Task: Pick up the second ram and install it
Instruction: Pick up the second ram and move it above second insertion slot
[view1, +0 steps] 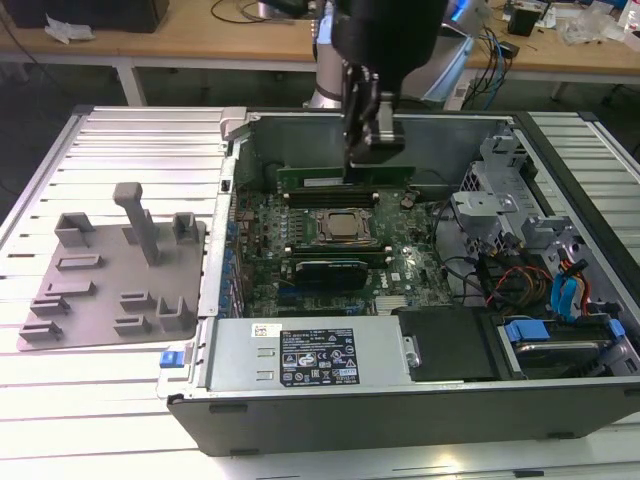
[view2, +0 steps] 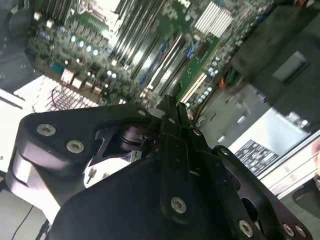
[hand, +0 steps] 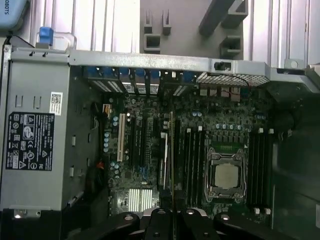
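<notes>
– Exterior view first: where is the second ram (view1: 345, 176)?

– It hangs under the gripper (view1: 372, 158), over the motherboard (view1: 400, 270) inside the open computer case (view1: 400, 420). It stands on its long edge and is level, parallel to the black slots.

– How does it look?

– A long, narrow green stick with a darker band along the lower edge. The chips are too small for me to tell.

– And the gripper?

– The fingers are closed narrowly on the upper edge of the stick, near its middle. In the second wrist view the gripper (view2: 172, 112) shows its two fingers almost together.

– Is the stick already in a slot?

– I cannot tell with certainty. In the first wrist view the second ram (hand: 171, 150) is seen from its edge, as a thin line coming out of the gripper (hand: 170, 220). It runs along the slots beside the silver processor (hand: 226, 176), on the side of the power supply (hand: 35, 140).

– What lies outside the case?

– A grey holder tray (view1: 100, 290) on the white slatted table (view1: 130, 140), at the exterior view's left.
</notes>
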